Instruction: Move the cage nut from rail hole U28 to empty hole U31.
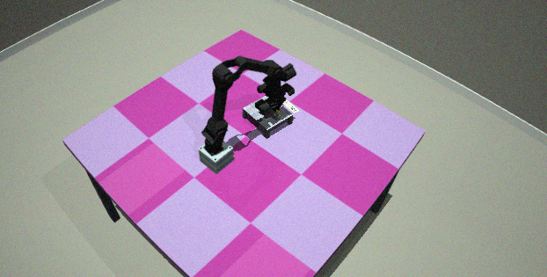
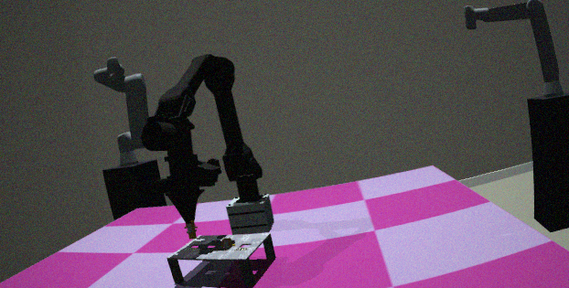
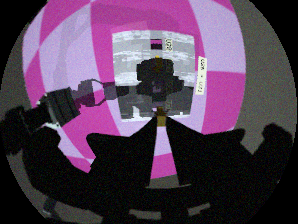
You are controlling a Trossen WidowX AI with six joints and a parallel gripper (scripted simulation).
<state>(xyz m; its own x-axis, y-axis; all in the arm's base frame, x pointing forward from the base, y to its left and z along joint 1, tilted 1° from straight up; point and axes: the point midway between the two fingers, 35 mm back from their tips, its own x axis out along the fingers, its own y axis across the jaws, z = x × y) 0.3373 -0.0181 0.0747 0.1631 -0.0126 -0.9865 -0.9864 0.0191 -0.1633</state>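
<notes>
Black tapered parallel-jaw gripper (image 1: 276, 111) (image 2: 190, 222) (image 3: 161, 119), nearly closed, grips the small brass-coloured cage nut (image 1: 277, 113) (image 2: 193, 229) (image 3: 161, 121) above the pale metal rail plate (image 1: 255, 112) (image 2: 251, 252) (image 3: 128, 50). Square it over U31 (hole labels are unreadable), then press straight down, sparing the other nut.

Around the raised plate (image 1: 253, 112) (image 2: 256, 243) (image 3: 125, 50), whose pale, streaky top looks like brushed metal, your desk (image 1: 251, 198) (image 2: 425, 251) (image 3: 220, 90) looks smooth and matt. Your arm (image 1: 220, 103) (image 2: 229, 116) above the plate looks like dull black plastic; the nut (image 1: 277, 113) (image 2: 191, 229) (image 3: 161, 120) in your claw (image 1: 277, 109) (image 2: 190, 222) (image 3: 161, 119) has a brassy, metallic look. The label (image 1: 291, 107) (image 3: 200, 76) beside the plate looks like flat, matt paper.
</notes>
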